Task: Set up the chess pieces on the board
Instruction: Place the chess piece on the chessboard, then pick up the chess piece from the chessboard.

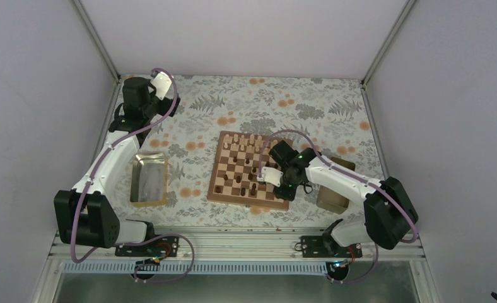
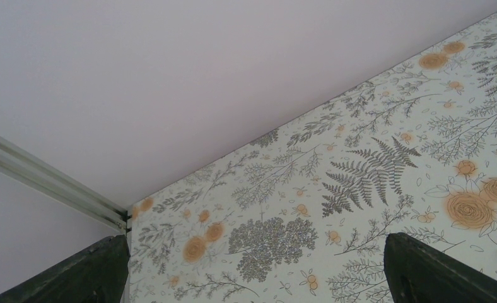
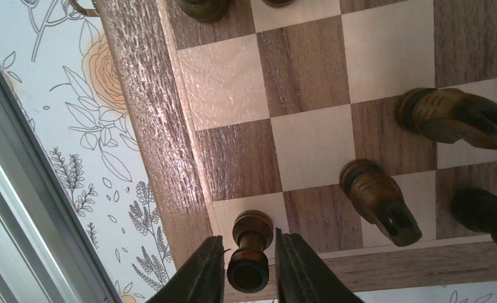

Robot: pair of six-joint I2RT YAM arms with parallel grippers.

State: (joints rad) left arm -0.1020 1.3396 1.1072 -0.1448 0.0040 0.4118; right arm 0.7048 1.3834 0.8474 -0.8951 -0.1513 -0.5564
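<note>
Floral worktop carries the board centrally. My right gripper straddles a dark rook on its 5 o'clock corner square, jaws barely parted. At 10 o'clock, my left gripper gapes empty.

The square wooden checkered chessboard lies at the centre of the floral-patterned tabletop. A rectangular metal tray lies to its left. A brown rectangular container lies to its right, partly under the right arm. Pale beige wooden chessmen line the board's far edge; dark brown wooden chessmen stand nearer. One dark turned chessman stands on the near right corner square, between the fingers of the right pincer.
</note>
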